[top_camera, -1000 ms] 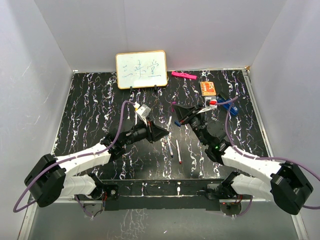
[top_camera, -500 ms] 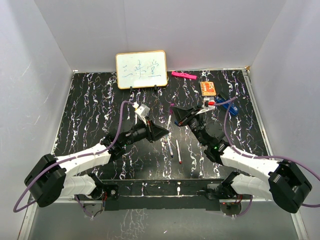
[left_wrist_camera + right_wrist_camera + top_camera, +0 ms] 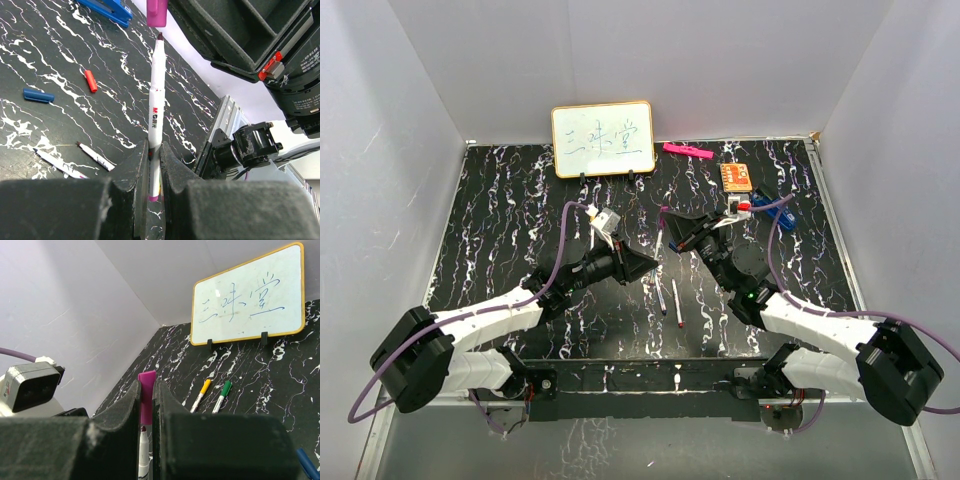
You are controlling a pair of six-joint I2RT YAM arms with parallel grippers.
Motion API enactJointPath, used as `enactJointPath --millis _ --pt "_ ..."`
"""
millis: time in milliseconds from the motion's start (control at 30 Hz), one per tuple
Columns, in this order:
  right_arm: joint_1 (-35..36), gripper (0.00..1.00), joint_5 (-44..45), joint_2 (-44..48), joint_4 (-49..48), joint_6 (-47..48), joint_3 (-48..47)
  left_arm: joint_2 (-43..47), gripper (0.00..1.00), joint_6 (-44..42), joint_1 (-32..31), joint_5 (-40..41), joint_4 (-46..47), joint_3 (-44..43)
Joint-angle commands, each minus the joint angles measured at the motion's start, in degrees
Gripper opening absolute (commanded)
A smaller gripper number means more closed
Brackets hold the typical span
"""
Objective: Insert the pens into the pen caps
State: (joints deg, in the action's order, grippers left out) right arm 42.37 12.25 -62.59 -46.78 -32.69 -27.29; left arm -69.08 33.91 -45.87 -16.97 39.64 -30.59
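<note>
- table (image 3: 500,220): flat black top w/ white marble-like streaks, plain grey walls (image 3: 740,70) round it.
- whiteboard (image 3: 248,297): glossy white, yellow frame, rounded corners, on two small black feet at the back. Blue handwriting, can't read it.
- left gripper (image 3: 154,152): blocky matte black fingers pressed onto a pen (image 3: 156,100). It's a thin white plastic stick, dark purple tip up, print on barrel. Lower end visible betw. the fingers.
- right gripper (image 3: 147,387): pinching the purple cap (image 3: 146,402), a smooth magenta sleeve, right over the pen tip w/ a slight gap. Cap's top is cut off in left wrist view.
- top view: held pen & cap small but I can make them out; loose pens (image 3: 677,303) lie near centre.
- left wrist view only: red cap (image 3: 90,80) & blue cap (image 3: 38,95), short tubes lying apart on the table.
- right wrist view only: yellow-capped pen (image 3: 201,395) & green-capped pen (image 3: 222,396) side by side in front of the board.
</note>
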Motion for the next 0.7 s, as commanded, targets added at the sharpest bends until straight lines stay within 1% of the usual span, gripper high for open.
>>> enactJointPath --millis 0,667 --pt "0.3 0.00 0.1 0.1 -3.5 0.3 -0.8 0.9 0.00 -0.2 -0.2 0.0 1.6 0.5" --pt "0.5 0.00 -1.3 -0.4 -2.5 -1.3 0.1 0.9 0.00 -0.5 -0.2 1.3 2.1 -0.1"
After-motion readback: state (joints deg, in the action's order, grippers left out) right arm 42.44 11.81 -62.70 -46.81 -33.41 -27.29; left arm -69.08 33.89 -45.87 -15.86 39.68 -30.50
